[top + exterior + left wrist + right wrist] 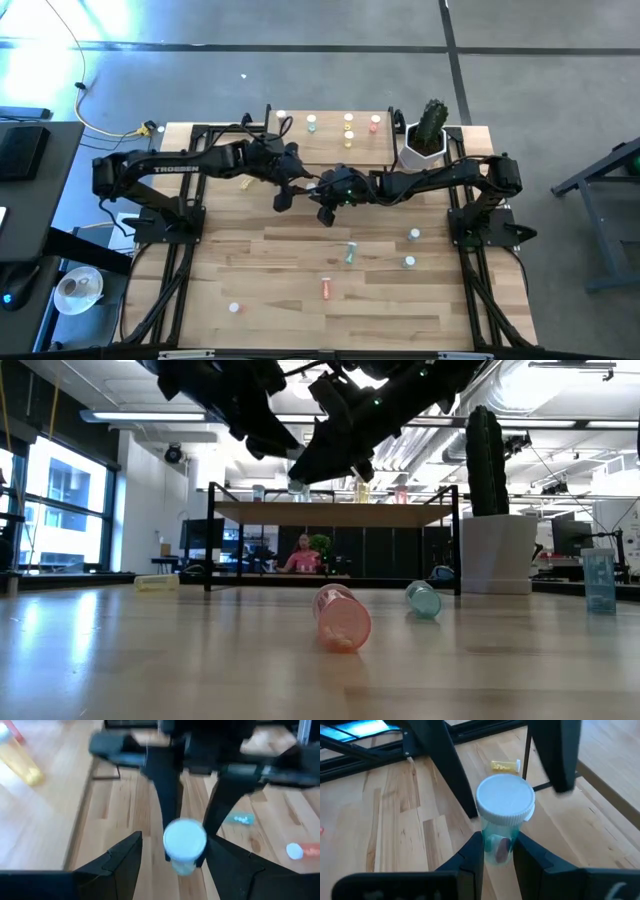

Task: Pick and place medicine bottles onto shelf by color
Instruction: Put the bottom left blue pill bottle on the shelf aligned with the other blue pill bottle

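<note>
Pink bottle [341, 617]: lies on its side on the table [280, 290], closest to the low camera, well below both grippers.
Teal bottle [503, 817]: white cap up, clamped low on its body between the right gripper's fingers [472, 857], raised above the table.
Right gripper [327, 201]: mid-table, just in front of the shelf [330, 135], closed on the teal bottle.
Left gripper [293, 190]: right beside the right gripper, fingers apart and holding nothing; in its wrist view the capped bottle sits just past its fingertips.
Shelf: beyond both grippers at the table's far edge; a few small bottles stand on it.
Loose bottles: a green one [350, 253] and the pink one [326, 289] lie on the table nearer than the grippers; two white-capped ones [412, 248] stand toward the right arm's base.
Yellow bottle [506, 766]: lies on the table off the shelf's front left corner, beyond the held bottle.
Cactus pot [424, 150]: next to the shelf, by the right arm.
</note>
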Robot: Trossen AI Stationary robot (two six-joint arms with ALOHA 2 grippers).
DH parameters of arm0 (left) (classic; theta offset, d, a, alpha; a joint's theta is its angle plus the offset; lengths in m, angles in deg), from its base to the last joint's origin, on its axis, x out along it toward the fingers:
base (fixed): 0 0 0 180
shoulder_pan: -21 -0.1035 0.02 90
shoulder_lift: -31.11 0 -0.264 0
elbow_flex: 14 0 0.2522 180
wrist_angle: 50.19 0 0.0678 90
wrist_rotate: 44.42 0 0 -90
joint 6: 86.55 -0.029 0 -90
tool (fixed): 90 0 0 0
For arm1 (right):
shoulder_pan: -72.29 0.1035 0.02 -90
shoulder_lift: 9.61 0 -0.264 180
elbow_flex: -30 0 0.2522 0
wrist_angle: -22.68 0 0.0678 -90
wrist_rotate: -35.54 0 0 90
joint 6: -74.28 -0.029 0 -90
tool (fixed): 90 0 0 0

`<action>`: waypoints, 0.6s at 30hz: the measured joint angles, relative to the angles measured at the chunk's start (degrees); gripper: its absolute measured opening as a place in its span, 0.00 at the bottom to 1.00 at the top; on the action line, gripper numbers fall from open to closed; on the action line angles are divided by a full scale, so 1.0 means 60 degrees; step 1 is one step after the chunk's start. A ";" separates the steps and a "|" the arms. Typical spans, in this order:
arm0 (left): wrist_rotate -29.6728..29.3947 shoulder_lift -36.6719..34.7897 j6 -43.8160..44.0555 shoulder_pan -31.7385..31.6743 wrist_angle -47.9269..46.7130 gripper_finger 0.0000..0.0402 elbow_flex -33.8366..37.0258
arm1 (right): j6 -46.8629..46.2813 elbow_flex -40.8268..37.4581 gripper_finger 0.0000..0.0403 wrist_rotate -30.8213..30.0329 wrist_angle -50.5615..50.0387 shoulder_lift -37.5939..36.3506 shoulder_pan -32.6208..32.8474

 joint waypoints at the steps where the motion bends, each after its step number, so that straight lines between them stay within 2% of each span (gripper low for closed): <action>1: 0.0000 0.0050 0.0013 0.0000 -0.0051 0.50 0.0006 | 0.0001 0.0000 0.17 0.0000 -0.0005 0.0000 0.0000; 14: 0.0028 0.0203 0.0214 -0.0025 0.0216 0.50 0.0009 | -0.0001 0.0000 0.17 0.0000 -0.0010 0.0000 0.0000; 18: 0.0347 0.0203 0.0216 -0.0018 0.0201 0.46 0.0008 | -0.0001 0.0000 0.17 0.0000 -0.0014 0.0000 0.0000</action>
